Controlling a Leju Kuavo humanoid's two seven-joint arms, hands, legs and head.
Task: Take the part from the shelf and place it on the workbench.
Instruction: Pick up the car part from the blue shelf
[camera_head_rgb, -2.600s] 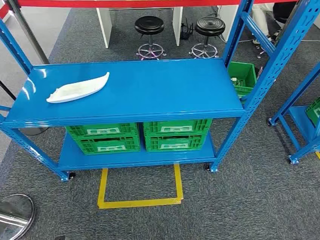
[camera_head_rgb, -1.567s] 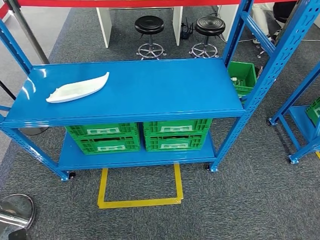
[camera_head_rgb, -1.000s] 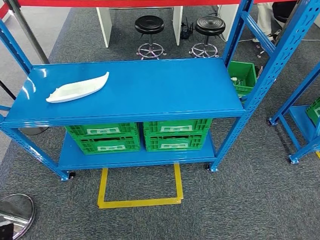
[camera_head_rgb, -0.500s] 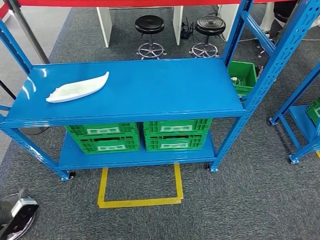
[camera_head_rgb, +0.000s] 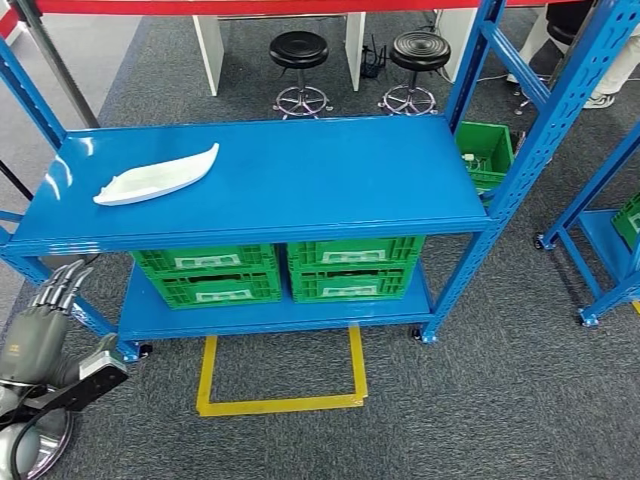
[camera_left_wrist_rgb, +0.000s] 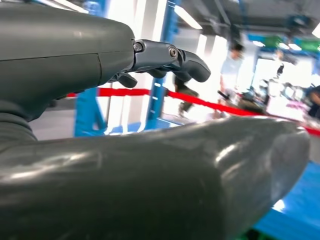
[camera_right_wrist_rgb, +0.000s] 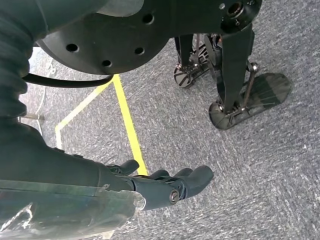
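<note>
The left robot hand (camera_head_rgb: 47, 320) is raised at the lower front corner of the blue shelf (camera_head_rgb: 317, 185), fingers extended and apart, holding nothing, which reads as the start of a reach; the right robot hand (camera_right_wrist_rgb: 166, 184) hangs over the grey carpet (camera_right_wrist_rgb: 264, 165), fingers straight and empty. The white elongated part (camera_head_rgb: 155, 177) lies flat on the top shelf deck near its left end, well apart from the left robot hand. The shelf's front edge and left blue upright (camera_head_rgb: 30, 95) stand between hand and part, with green crates (camera_head_rgb: 275, 270) on the lower deck, and yellow floor tape (camera_head_rgb: 279, 400) marks the standing position.
</note>
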